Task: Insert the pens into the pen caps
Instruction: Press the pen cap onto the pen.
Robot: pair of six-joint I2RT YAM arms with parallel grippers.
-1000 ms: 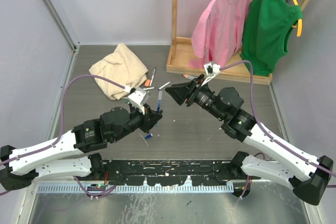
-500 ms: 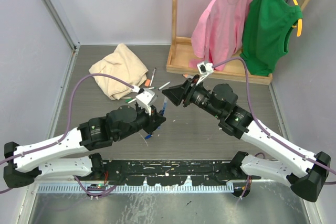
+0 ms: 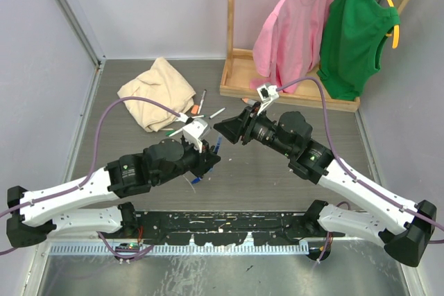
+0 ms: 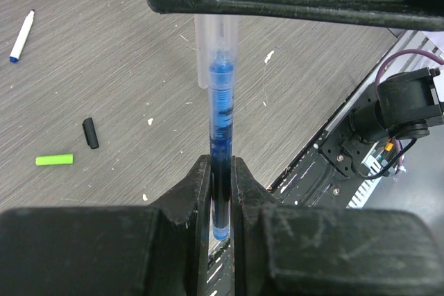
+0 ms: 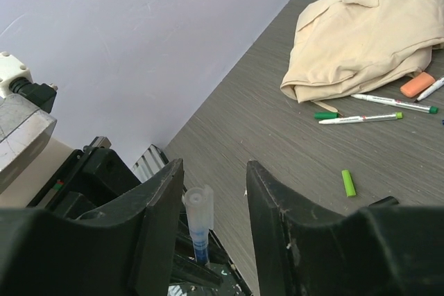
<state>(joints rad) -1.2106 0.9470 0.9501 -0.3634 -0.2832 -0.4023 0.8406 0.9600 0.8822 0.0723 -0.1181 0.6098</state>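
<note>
We've got the left end effector [image 4: 220, 171] clamped on the blue pen [image 4: 220, 112], upright above the tabletop [image 4: 139, 67]. Our right end effector [image 5: 212, 185] straddles its clear top, fingers apart. An off-centre squeeze could lever the pen askew.

1. The right gripper [image 5: 214, 179] is filling the lower frame, its two black fingers [image 5: 161, 233] standing apart.
2. A blue pen [image 5: 199, 223], clear at the top, is standing upright in the gap, closer to one finger; contact is not showing clearly.
3. Its lower end is running into the black left arm [image 5: 90, 178].
4. A beige cloth [image 5: 368, 25] is lying crumpled on the grey table [image 5: 263, 116].
5. A white pen [image 5: 361, 118] and a second white pen [image 5: 394, 103], both green-tipped, are lying just beside the cloth.
6. A light green cap [image 5: 349, 182] is lying apart from them.
7. An orange object [image 5: 417, 84] is sitting at the cloth's edge.
</note>
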